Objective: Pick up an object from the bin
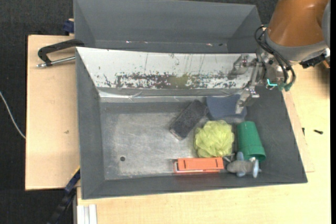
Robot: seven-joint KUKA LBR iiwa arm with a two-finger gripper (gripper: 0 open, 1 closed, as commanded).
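Currently jaws are hanging at far right of bin point(89, 128), just beside blue-grey flat piece point(221, 107); can't tell open or closed; green cylinder point(250, 140) lying nearer

dark block point(186, 118): left of claw point(245, 96), lower in view | yellow-green puff point(214, 139): lower-left | green cylinder point(249, 140): straight below, near | orange bar point(198, 165): far lower-left | grey lump point(240, 167): just below cylinder
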